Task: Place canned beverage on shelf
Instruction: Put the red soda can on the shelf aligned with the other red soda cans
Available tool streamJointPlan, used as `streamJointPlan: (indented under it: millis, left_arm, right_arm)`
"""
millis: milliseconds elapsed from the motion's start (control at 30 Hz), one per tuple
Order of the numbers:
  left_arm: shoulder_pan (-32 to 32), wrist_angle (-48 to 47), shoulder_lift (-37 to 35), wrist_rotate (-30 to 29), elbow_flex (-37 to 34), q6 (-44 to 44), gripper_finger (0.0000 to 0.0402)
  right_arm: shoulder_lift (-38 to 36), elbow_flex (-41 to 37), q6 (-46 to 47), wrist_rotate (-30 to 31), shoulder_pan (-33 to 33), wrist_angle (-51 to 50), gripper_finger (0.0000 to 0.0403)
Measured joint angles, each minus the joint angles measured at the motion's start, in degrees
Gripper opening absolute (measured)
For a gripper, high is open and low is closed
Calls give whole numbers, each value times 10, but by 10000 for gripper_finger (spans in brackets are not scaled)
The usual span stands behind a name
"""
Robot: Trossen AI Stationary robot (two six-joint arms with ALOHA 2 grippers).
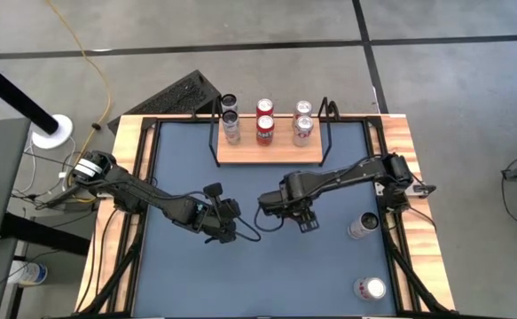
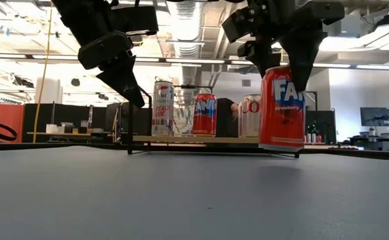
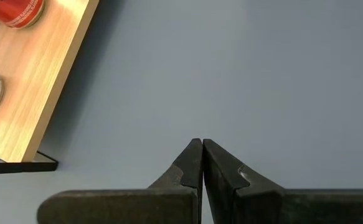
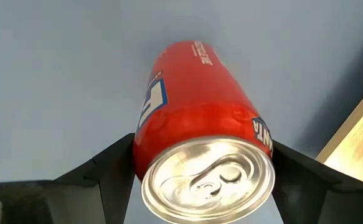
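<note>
The right tool has its two fingers clamped on either side of a red Fanta strawberry can, right near the can's top. In the low view that can hangs upright under the tool, and its bottom looks just off the desk, though I can't be sure there's a gap. From above, the right tool sits over the middle of the blue desk surface, just in front of the shelf, not over it.

The left tool is pinched fully closed with nothing in it, hovering over bare desk. In the high view it's just beside the right one, a bit closer to the desk's front edge.

The shelf is the little light-wood board on a black wire frame at the back of the desk. Six cans already stand on it, in front-and-back pairs: a silvery pair, a red Fanta pair in the middle, and another silvery pair.

Two more silver cans stand off by the desk's right edge, well apart from the shelf.
</note>
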Motion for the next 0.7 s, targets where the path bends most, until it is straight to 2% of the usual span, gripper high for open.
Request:
streamJointPlan:
  millis: [367, 700]
  left_arm:
    - [0, 0, 0, 0, 0, -1, 0]
    - [0, 0, 0, 25, 0, -2, 0]
  right_arm:
    - [0, 0, 8, -14, -5, 14, 313]
    - [0, 0, 12, -13, -5, 13, 316]
